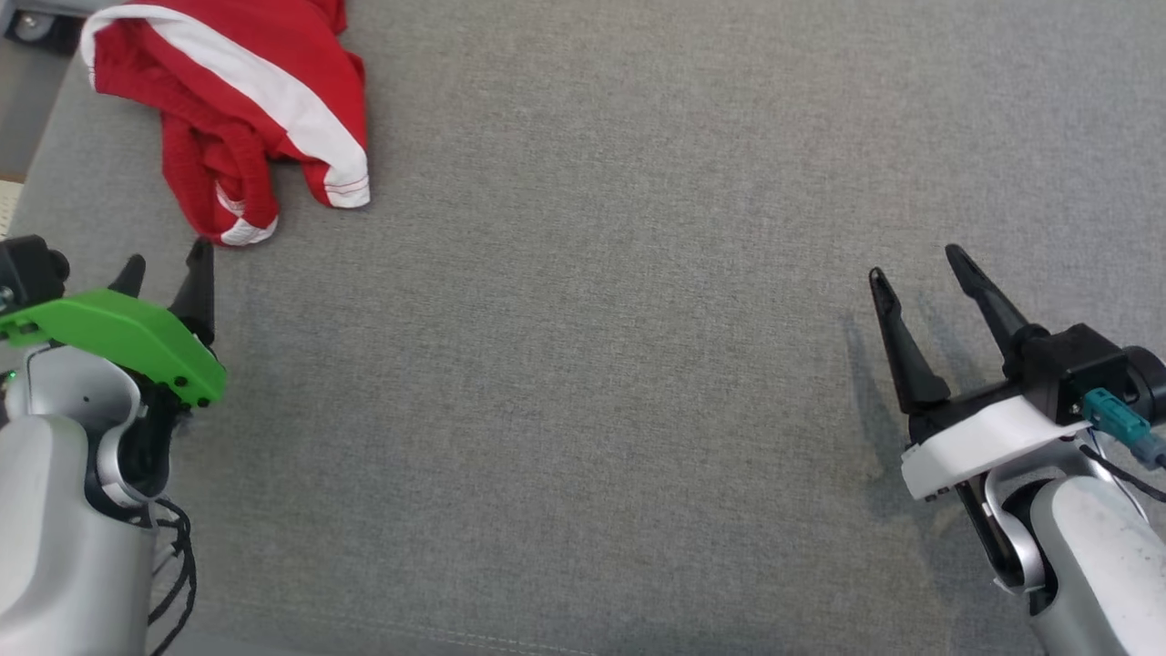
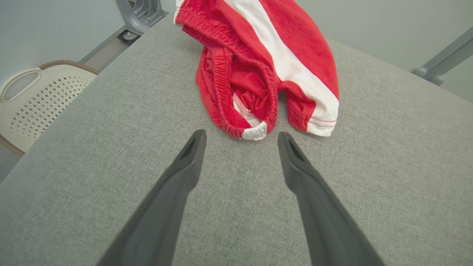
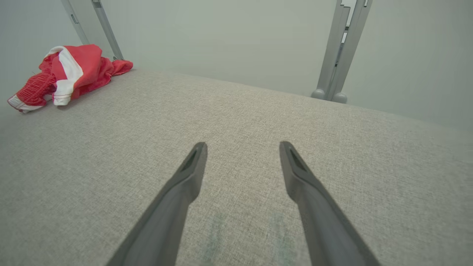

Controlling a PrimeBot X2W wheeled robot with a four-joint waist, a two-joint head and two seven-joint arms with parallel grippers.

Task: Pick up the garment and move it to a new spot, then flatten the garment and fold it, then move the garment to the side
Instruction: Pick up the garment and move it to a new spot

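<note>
- Garment (image 1: 246, 91): red shorts w/ white side stripe, crumpled in a heap at far left corner of grey fabric surface (image 1: 592, 383). Elastic waistband bunched up, white-edged hem pointing toward robot.
- Left gripper (image 1: 169, 252), green cover on wrist: jaws spread wide, nothing btwn them. Tips sit just short of nearest hem; head view shows a small gap, no contact.
- Left wrist view: garment (image 2: 266, 62) lies straight ahead of left gripper (image 2: 241, 133), w/ white-tipped fold right by the gap btwn the two tips. Tips hover above the surface.
- Right gripper (image 1: 914, 262), white cover: jaws also wide apart & empty, over bare fabric at right side, well apart from garment. Shadow of fingers falls on surface beside it.
- Right wrist view: right gripper (image 3: 242, 144) points across bare surface; garment (image 3: 70, 70) far off at upper left, near the edge.
- Cream perforated basket (image 2: 33, 99) w/ brown rim sits beside surface's edge, lower than it (left wrist view).
- Grey metal posts (image 3: 338, 51) stand behind far edge, pale wall beyond.
</note>
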